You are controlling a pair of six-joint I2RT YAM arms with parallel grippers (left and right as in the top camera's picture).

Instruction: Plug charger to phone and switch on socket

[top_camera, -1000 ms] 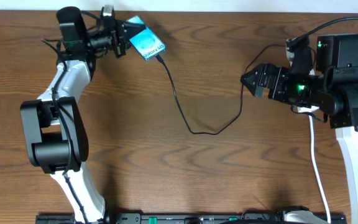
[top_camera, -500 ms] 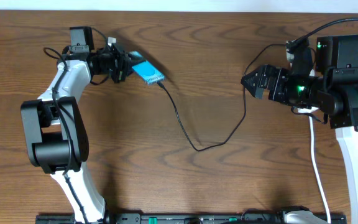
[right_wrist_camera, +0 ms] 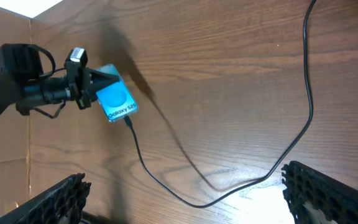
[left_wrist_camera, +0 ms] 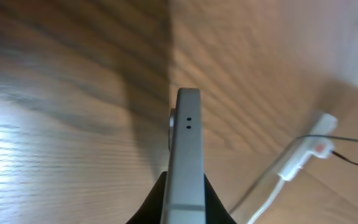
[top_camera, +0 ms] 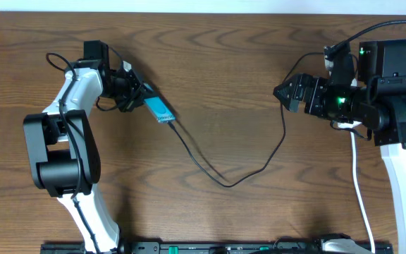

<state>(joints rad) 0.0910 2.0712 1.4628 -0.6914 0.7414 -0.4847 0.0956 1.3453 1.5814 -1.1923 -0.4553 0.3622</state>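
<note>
Since a second ago, the phone (top_camera: 159, 111) has travelled nearer from the far-left corner and rolled onto its edge, so only a turquoise sliver faces up. The left hand (top_camera: 142, 100) stays clamped on it, apparently to steady it with the charger (top_camera: 217, 176) seated in its lower end; the cable's slack loop has followed across the counter (top_camera: 224, 49). The right hand (top_camera: 282, 92) waits spread wide and empty at the right, probably for the switch on the socket (left_wrist_camera: 303, 158).

Small turquoise-screen smartphone (top_camera: 159, 111) at L, in L gripper (top_camera: 145, 101); thin black cable (top_camera: 220, 178) runs from it across brown wood table (top_camera: 245, 70) twd R; white power strip (left_wrist_camera: 300, 158) far R.
</note>
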